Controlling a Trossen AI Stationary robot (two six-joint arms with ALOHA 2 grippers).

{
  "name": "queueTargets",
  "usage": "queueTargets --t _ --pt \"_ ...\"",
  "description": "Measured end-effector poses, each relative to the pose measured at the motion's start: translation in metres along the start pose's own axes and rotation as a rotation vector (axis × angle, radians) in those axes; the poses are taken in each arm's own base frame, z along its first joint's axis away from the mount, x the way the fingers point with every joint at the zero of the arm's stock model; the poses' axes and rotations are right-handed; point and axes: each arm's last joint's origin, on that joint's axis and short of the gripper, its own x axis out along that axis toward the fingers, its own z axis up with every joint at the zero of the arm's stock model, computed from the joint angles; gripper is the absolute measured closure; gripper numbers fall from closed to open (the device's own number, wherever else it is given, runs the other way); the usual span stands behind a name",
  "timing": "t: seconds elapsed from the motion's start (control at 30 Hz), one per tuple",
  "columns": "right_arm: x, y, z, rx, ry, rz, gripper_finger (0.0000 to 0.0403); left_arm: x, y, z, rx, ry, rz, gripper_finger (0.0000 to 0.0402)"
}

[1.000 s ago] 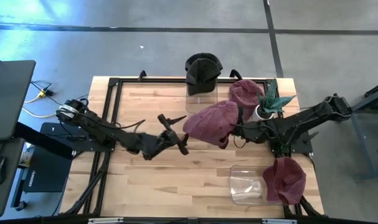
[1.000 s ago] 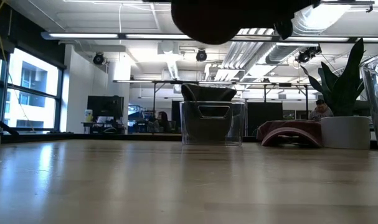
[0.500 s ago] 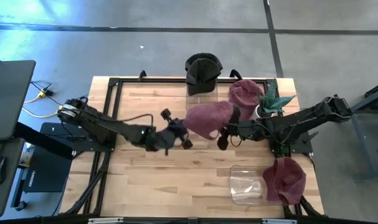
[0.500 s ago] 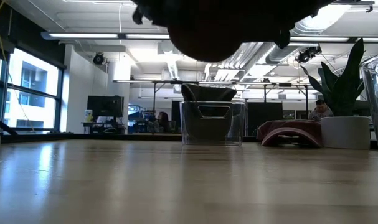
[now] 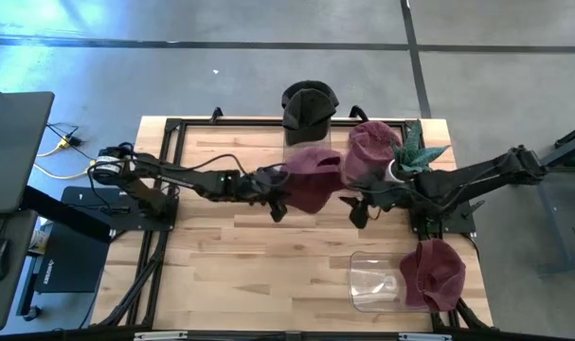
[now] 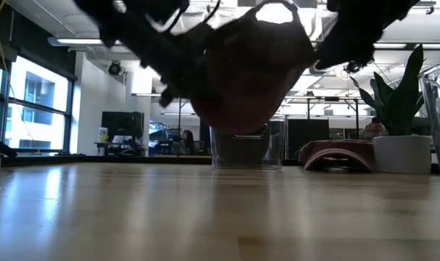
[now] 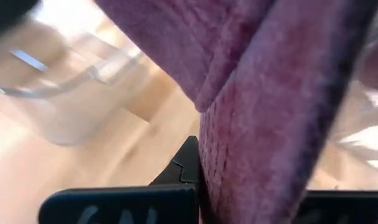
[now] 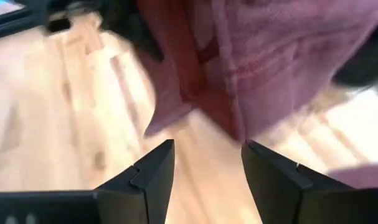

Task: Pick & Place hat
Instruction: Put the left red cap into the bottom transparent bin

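A maroon hat [image 5: 313, 178] hangs over the middle of the table; in the low view this hat [image 6: 250, 72] is well clear of the tabletop. My left gripper [image 5: 283, 194] reaches in from the left and is shut on it. My right gripper [image 5: 357, 208] stands open just right of the hat with nothing between its fingers [image 8: 152, 171]; in the right wrist view the hat [image 8: 269, 62] lies beyond the fingertips. My left gripper pinches the hat's cloth at its left side [image 7: 229, 155] between its two fingers. One finger [image 7: 187, 163] shows beside the cloth; the cloth hides the other. The fingers come slanting down from the table's left. The hat hangs clear of the table.
A black hat [image 5: 309, 102] sits on a clear stand at the far edge. A second maroon hat [image 5: 372, 144] lies by a potted plant [image 5: 412, 153] at the far right. A third maroon hat [image 5: 434, 272] rests on a clear container [image 5: 374, 281] at the near right.
My left gripper has come down to the hat, rolled, and shut on the hat's left side. My right gripper has opened and let go of the hat. The hat has shifted left and now hangs lower, from my left gripper.
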Motion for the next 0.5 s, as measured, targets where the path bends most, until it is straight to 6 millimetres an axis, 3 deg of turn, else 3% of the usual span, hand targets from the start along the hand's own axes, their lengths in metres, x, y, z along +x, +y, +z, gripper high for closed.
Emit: queueTargets --t 0.17,0.33,0.43,0.5 --pt "-0.010 0.014 -0.004 -0.119 0.022 0.219 0.0233 0.004 0.020 -0.019 -0.092 -0.023 -0.217 0.0400" --pt "-0.019 0.034 0.013 -0.223 -0.229 0.343 0.0269 0.003 0.021 -0.026 -0.079 0.000 -0.243 0.0400" --pt "-0.026 0.037 0.024 -0.171 -0.383 0.264 0.0296 0.002 0.016 -0.024 -0.083 -0.028 -0.260 0.0400" --pt "-0.029 0.035 0.026 -0.126 -0.438 0.114 0.0317 0.001 0.013 -0.026 -0.078 -0.026 -0.271 0.0400"
